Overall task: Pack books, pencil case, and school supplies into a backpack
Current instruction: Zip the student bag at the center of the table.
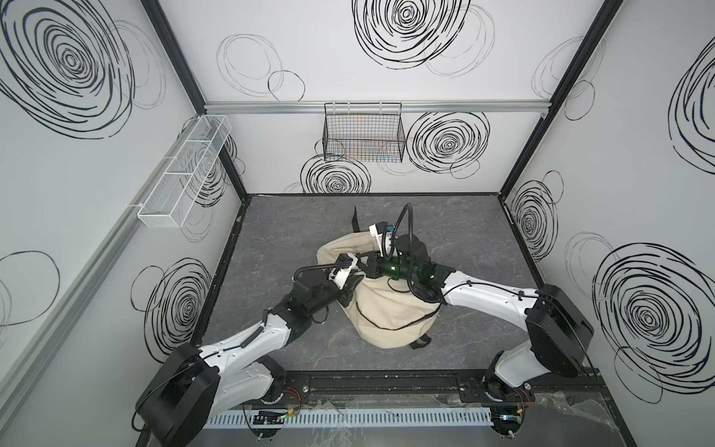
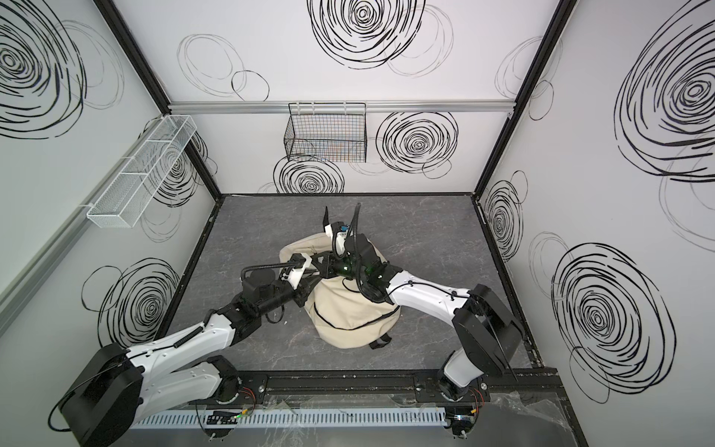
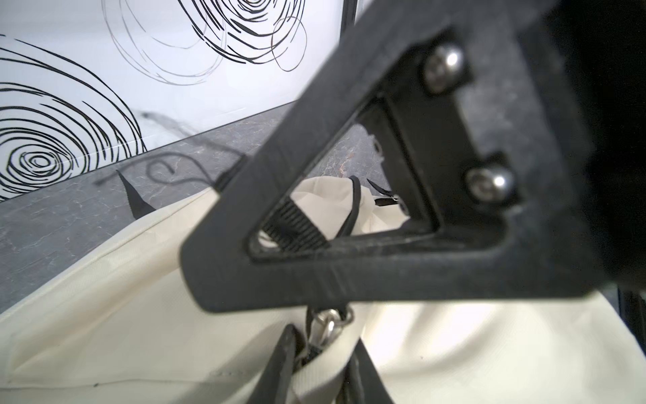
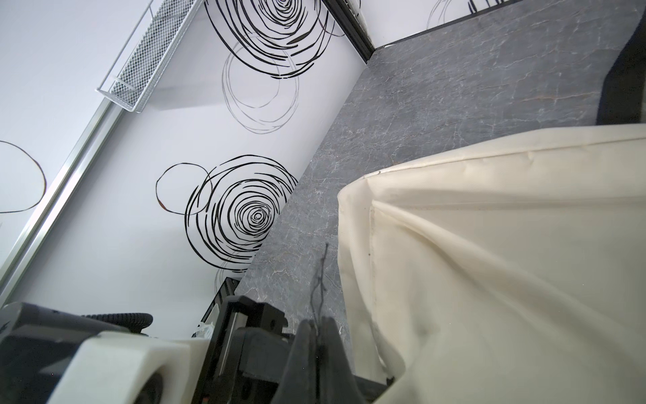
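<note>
While the backpack (image 1: 387,309) sits in the middle of the desk (image 1: 483,232), my right fingers (image 4: 302,353) are pinched closed beside its canvas; whether my left fingers (image 3: 349,280) are open or closed, I cannot tell. Zipping seems the step: I should hold the fabric taut and draw the metal zipper pull (image 3: 328,325) steadily.

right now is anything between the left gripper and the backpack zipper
Nothing visible is. In the left wrist view the left gripper sits right over the backpack, with the metal zipper pull just past its finger. The right gripper is shut close by, beside it, not between.
</note>
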Available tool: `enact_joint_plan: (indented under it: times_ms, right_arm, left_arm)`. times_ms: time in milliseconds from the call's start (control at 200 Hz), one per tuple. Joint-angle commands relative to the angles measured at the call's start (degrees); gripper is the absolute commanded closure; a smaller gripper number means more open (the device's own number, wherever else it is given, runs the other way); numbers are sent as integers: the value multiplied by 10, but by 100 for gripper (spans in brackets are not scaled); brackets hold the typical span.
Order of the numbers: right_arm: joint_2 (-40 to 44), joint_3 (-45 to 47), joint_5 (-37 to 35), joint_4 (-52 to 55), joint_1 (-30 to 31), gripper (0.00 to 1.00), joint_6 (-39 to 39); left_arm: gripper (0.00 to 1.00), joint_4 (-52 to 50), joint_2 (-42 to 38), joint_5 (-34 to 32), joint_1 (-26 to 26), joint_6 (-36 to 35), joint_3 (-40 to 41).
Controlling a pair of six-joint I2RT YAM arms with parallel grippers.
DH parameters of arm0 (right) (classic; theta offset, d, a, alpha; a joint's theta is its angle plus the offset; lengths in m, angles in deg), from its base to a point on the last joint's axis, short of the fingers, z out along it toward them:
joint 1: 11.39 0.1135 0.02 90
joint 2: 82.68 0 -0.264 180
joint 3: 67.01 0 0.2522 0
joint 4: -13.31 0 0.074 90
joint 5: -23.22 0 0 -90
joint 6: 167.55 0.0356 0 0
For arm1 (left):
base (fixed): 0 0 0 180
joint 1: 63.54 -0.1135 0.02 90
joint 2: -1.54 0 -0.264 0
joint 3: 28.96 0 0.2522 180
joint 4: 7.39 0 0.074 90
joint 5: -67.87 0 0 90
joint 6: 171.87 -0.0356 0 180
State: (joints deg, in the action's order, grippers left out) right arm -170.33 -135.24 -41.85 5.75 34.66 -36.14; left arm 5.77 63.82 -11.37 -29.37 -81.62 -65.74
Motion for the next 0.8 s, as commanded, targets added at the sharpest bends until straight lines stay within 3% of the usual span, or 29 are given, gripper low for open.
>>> enact_joint_plan:
  times_ms: [0, 10, 320, 580, 795]
  right_arm:
    - [52, 6, -16, -64, -16, 100, -23]
    - [53, 8, -18, -63, -18, 100, -27]
    - [77, 53, -27, -29, -99, 100, -126]
    - [98, 89, -47, -17, -164, 100, -179]
    - [107, 104, -42, -20, -208, 100, -196]
  left_arm:
    - [96, 8, -11, -53, 6, -4, 6]
    - [100, 8, -11, -55, 7, -3, 5]
    - [100, 24, -82, -92, -4, 69, 50]
    - [100, 1, -113, -117, -72, 128, 71]
    - [100, 2, -115, -167, -82, 148, 82]
